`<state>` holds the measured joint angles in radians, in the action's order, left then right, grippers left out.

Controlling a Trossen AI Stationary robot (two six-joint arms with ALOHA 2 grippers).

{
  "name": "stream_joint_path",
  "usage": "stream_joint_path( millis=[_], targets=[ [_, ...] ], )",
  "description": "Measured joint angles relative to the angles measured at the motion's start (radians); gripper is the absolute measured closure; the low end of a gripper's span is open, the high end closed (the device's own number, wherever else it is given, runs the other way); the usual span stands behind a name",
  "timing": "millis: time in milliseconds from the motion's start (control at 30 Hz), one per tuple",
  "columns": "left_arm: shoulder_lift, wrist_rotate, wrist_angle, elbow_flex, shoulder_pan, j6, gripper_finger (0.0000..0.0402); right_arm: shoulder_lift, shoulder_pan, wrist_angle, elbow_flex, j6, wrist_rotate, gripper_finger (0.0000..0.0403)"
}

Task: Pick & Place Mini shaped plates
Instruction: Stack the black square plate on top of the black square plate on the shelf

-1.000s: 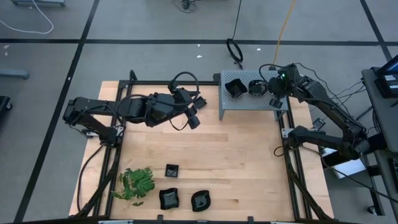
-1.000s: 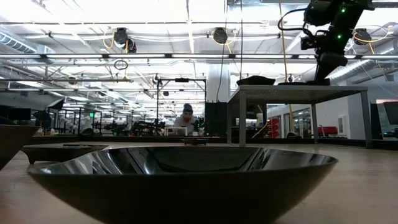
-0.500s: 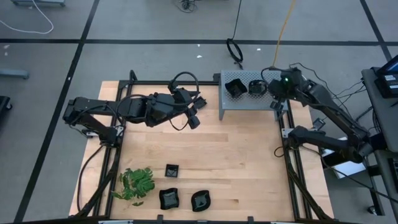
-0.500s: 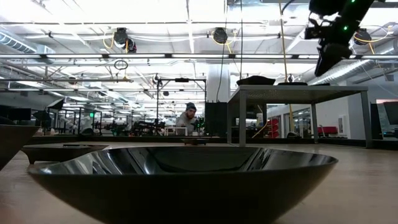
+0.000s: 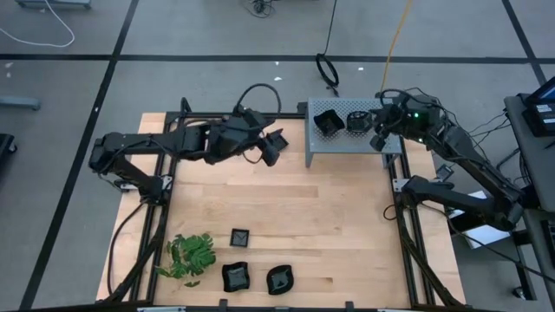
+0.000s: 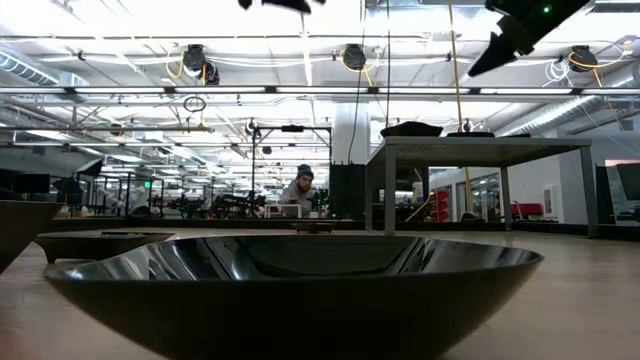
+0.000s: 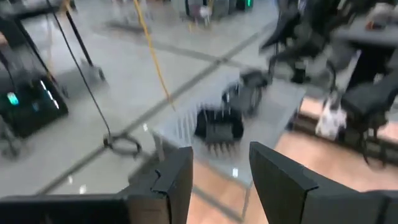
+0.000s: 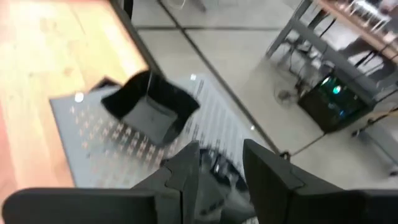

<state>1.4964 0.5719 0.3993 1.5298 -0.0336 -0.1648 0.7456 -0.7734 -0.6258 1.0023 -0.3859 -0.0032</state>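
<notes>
Two black mini shaped plates sit on the grey perforated box (image 5: pixel 351 139): a square one (image 5: pixel 328 121) and a rounder one (image 5: pixel 356 121). My right gripper (image 5: pixel 379 135) hangs open just right of the rounder plate and above the box, holding nothing. My left gripper (image 5: pixel 276 147) is open and empty in the air left of the box, looking at the square plate (image 7: pixel 219 127). Three more plates (image 5: pixel 240 237), (image 5: pixel 236 277), (image 5: pixel 280 280) rest flat on the wooden table near its front edge. The nearest fills the low view (image 6: pixel 290 290).
A green leafy sprig (image 5: pixel 191 256) lies on the table at the front left, beside the plates. The box stands on legs at the far right corner (image 6: pixel 480 150). A black frame rail (image 5: pixel 406 217) runs along the table's right edge. Bare wood lies between box and plates.
My right gripper has risen off the box top and shifted slightly left, tipping from pointing down to nearly level; the rounder plate stays on the box. My left gripper has shifted toward the far edge and the box.
</notes>
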Motion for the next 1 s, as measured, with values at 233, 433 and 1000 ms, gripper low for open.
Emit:
stream_joint_path(
  millis=[233, 433, 1000],
  targets=[
    [0.106, -0.182, 0.193, 0.001, -0.085, -0.066, 0.0238, 0.005, 0.002, 0.065, 0.0, 0.0, 0.002, 0.029],
    [0.267, -0.257, 0.19, 0.001, -0.147, -0.028, 0.0238, 0.008, 0.002, 0.077, 0.0, 0.0, 0.002, 0.0289],
    [0.585, -0.414, 0.166, -0.001, -0.345, -0.262, 0.0238, 0.008, 0.001, 0.076, 0.0, 0.008, 0.002, 0.0293]
  ],
)
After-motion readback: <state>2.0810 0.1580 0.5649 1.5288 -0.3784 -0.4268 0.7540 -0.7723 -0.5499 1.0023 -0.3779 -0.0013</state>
